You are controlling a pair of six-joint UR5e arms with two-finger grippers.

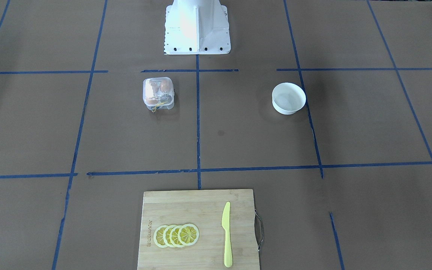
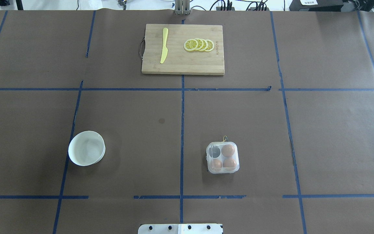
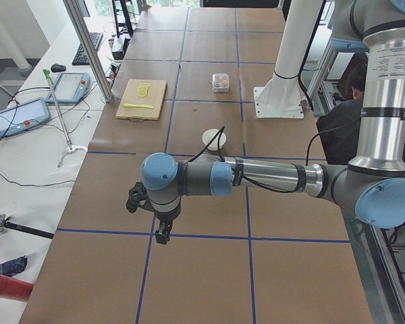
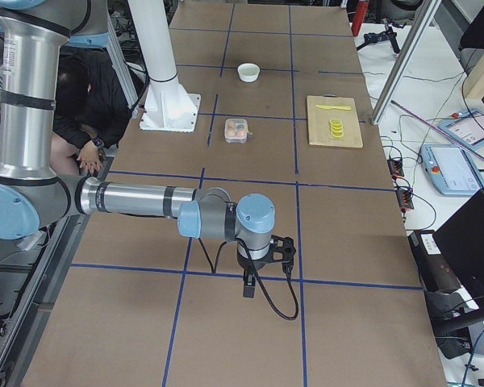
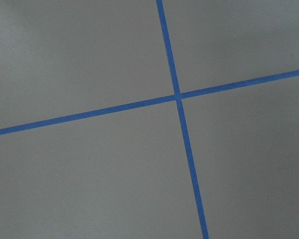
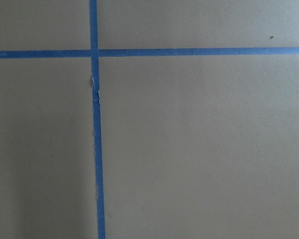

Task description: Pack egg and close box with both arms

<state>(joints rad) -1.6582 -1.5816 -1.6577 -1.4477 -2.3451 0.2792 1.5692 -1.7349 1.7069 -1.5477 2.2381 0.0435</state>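
The clear box [image 2: 222, 157] sits on the table, right of the centre line and near the robot base. It also shows in the front-facing view [image 1: 158, 93]. Three orange-brown eggs sit in its cups, one of them here [image 2: 228, 150]; I cannot tell which is the task's egg. The fourth cup [image 2: 213, 151] looks dark and empty. The lid appears down over the eggs. The left gripper [image 3: 163, 233] and the right gripper [image 4: 248, 289] hang over bare table far from the box. They show only in the side views, so I cannot tell whether they are open or shut.
A round white bowl [image 2: 86, 148] stands left of centre and looks empty. A wooden cutting board [image 2: 206, 66] at the far edge holds a yellow knife [image 2: 164, 45] and lemon slices [image 2: 199, 45]. The white pedestal base [image 1: 197, 28] stands at the near edge. Blue tape lines grid the brown table.
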